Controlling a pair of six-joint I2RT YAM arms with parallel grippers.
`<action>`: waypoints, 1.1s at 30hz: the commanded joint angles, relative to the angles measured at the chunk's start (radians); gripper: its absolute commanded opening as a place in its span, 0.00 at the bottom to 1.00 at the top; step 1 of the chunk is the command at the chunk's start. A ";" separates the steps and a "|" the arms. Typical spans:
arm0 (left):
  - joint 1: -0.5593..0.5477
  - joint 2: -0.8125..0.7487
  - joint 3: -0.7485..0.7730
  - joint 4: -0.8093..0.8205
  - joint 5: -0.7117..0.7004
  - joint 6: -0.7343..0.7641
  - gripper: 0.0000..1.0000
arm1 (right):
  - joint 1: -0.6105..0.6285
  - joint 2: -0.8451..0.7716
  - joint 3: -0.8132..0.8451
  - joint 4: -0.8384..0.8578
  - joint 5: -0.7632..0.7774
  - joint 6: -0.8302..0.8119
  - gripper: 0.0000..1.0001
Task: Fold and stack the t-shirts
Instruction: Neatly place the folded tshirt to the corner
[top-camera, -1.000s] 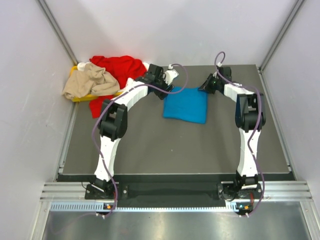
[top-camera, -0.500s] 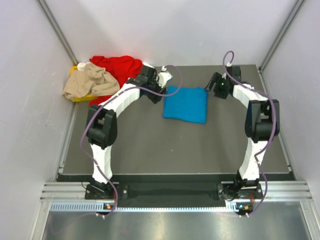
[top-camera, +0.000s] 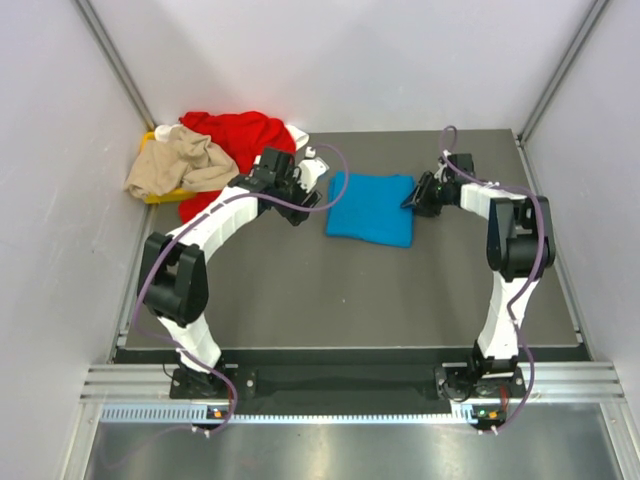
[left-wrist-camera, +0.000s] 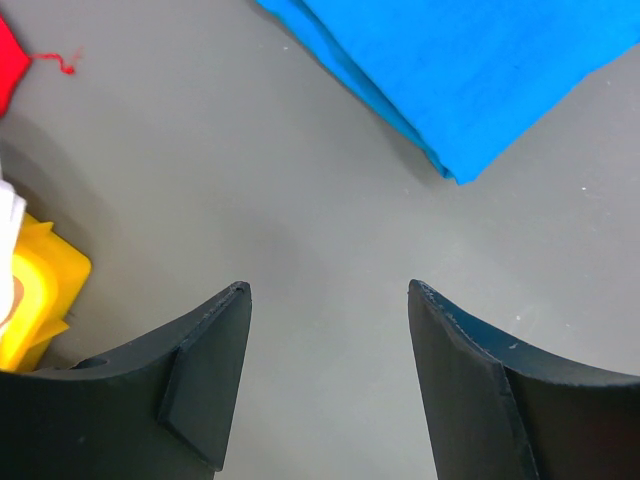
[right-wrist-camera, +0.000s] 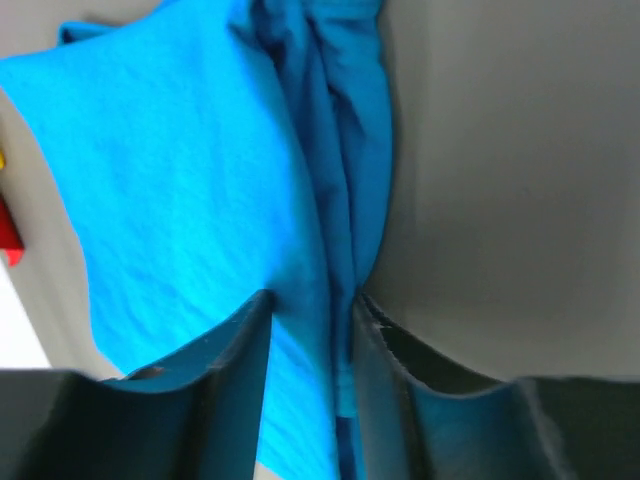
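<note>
The bright blue t-shirt (top-camera: 372, 208) lies folded flat on the dark table, at the back middle. My right gripper (top-camera: 412, 200) is at its right edge. In the right wrist view the blue t-shirt (right-wrist-camera: 180, 180) bunches into folds between the jaws of the right gripper (right-wrist-camera: 312, 298), which are closing on that edge. My left gripper (top-camera: 298, 190) hangs open just left of the shirt, over bare table. In the left wrist view the left gripper (left-wrist-camera: 328, 290) holds nothing and the blue t-shirt (left-wrist-camera: 470, 70) is ahead to the right.
At the back left a red t-shirt (top-camera: 235, 135) and a beige t-shirt (top-camera: 180, 160) are heaped over a yellow tray (top-camera: 160, 195), with a bit of white cloth (top-camera: 297, 135) behind. The tray's corner (left-wrist-camera: 40, 290) is close to my left fingers. Grey walls stand on three sides.
The left gripper drew back leftward from the blue shirt's left edge, staying open. The right gripper opened, moved to the shirt's right edge and is closing on it.
</note>
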 joint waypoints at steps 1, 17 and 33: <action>0.003 -0.054 -0.008 0.040 0.025 -0.029 0.69 | -0.006 0.036 0.025 0.047 -0.060 0.030 0.32; 0.005 -0.084 -0.057 0.087 -0.015 -0.012 0.69 | -0.228 0.083 0.230 -0.284 -0.051 -0.254 0.00; 0.007 -0.012 -0.019 0.072 -0.083 0.001 0.69 | -0.382 0.385 0.758 -0.276 0.276 -0.174 0.00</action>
